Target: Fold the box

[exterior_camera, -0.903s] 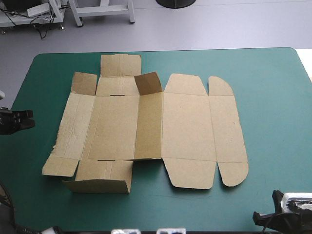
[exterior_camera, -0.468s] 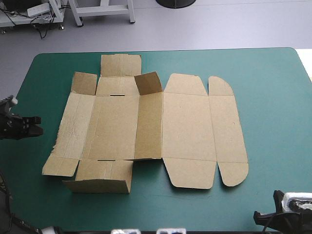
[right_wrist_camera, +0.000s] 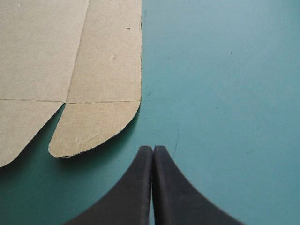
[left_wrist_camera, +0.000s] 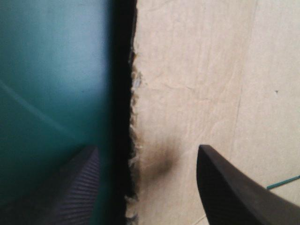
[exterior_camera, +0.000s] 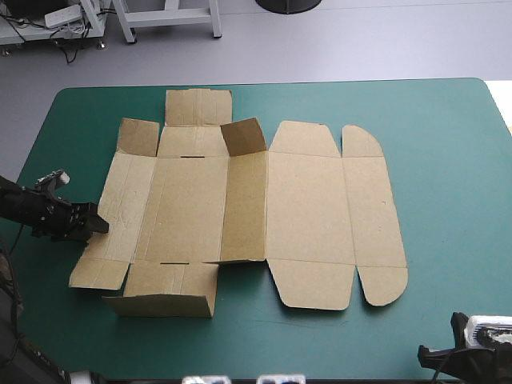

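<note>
The brown box [exterior_camera: 264, 208] lies as a cut sheet, mostly flat, on the teal-green cover. A small flap [exterior_camera: 242, 136] at its far side stands up, and a near flap [exterior_camera: 164, 298] is raised on its fold. My left gripper [exterior_camera: 94, 222] is at the sheet's ragged left edge. In the left wrist view it [left_wrist_camera: 147, 150] is open, one finger over the cover and the other over the board [left_wrist_camera: 197, 70], holding nothing. My right gripper [right_wrist_camera: 153, 149] is shut and empty, just off the rounded flap [right_wrist_camera: 93, 124] at the sheet's near right corner, low at the table's near right [exterior_camera: 428, 354].
Bare teal-green cover [exterior_camera: 448, 176] stretches to the right of the sheet, and a narrower strip [exterior_camera: 272, 336] runs along the near edge. The table's left edge is close behind my left arm.
My left arm has moved right, from the table's left edge up to the box's left edge. Its fingers have gone from shut to open. The right arm and the box have not moved.
</note>
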